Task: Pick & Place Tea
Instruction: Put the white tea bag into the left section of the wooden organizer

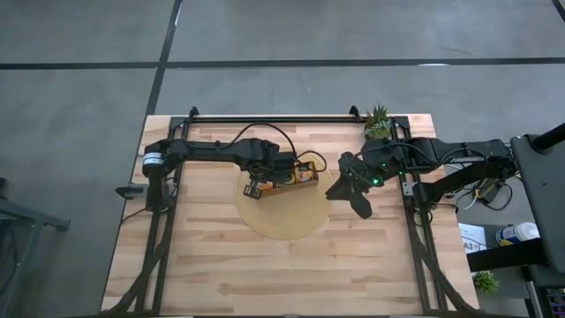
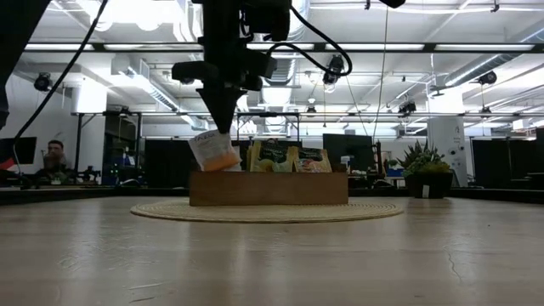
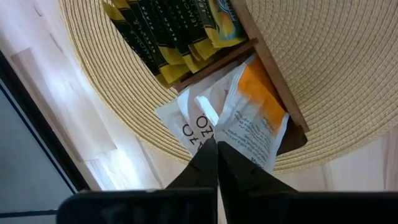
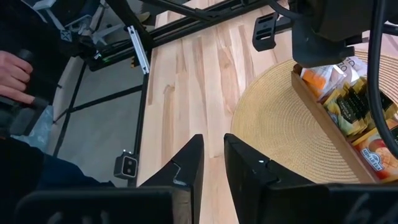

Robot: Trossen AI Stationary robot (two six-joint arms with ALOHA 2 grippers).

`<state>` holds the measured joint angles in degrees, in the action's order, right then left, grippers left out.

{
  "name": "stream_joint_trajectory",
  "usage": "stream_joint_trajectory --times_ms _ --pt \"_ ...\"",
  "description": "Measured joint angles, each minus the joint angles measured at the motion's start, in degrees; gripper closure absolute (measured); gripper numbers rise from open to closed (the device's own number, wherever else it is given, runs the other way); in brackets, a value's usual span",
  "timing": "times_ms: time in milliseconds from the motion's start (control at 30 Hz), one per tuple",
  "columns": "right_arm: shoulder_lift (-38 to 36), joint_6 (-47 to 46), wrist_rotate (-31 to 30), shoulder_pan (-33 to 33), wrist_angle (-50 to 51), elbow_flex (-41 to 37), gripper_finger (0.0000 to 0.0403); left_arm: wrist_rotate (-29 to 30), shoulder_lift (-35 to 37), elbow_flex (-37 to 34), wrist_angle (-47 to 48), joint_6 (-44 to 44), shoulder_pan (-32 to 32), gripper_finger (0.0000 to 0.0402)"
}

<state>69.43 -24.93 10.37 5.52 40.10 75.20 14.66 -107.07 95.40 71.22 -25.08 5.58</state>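
The white-and-orange tea sachet (image 3: 252, 118) hangs pinched at one edge between the fingertips of my left gripper (image 3: 214, 149). It tilts above the end compartment of the wooden tray (image 2: 268, 187), just over the rim, not resting on the floor of that compartment as far as I can tell. In the low view the sachet (image 2: 214, 151) dangles at a slant under my left gripper (image 2: 223, 127), beside the tray's end wall. My left jaws are clenched tight on that paper edge.

The middle compartment holds yellow-green sachets (image 3: 171, 34) with dark labels, standing packed on edge. From my right wrist I also see orange-red sachets (image 4: 376, 155) in the tray's far compartment.

The tray sits on a round woven mat (image 1: 278, 216), and the mat lies on the light wooden table (image 1: 221, 274), toward its rear half.

My right gripper (image 4: 212, 158) hovers over bare table just beside the mat's edge, well apart from the tray, its jaws parted by a narrow gap and holding nothing. A small potted plant (image 1: 378, 122) stands at the table's back edge near my right arm. A person's hand (image 4: 13, 78) shows beyond the table's frame.
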Motion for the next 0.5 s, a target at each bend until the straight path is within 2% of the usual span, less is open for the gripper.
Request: stream_joint_trajectory --times_ms 133,367,500 --pt "0.00 -0.17 0.06 -0.01 0.00 0.00 0.0334 0.02 0.00 -0.01 0.10 0.13 -0.02 0.0370" --pt "0.00 -0.17 0.09 -0.02 0.00 0.00 0.0328 0.93 0.00 -0.03 0.09 0.72 0.03 0.0284" --pt "0.00 -0.17 0.10 -0.01 0.00 0.00 0.0332 3.83 0.00 0.04 0.21 0.04 -0.02 0.0251"
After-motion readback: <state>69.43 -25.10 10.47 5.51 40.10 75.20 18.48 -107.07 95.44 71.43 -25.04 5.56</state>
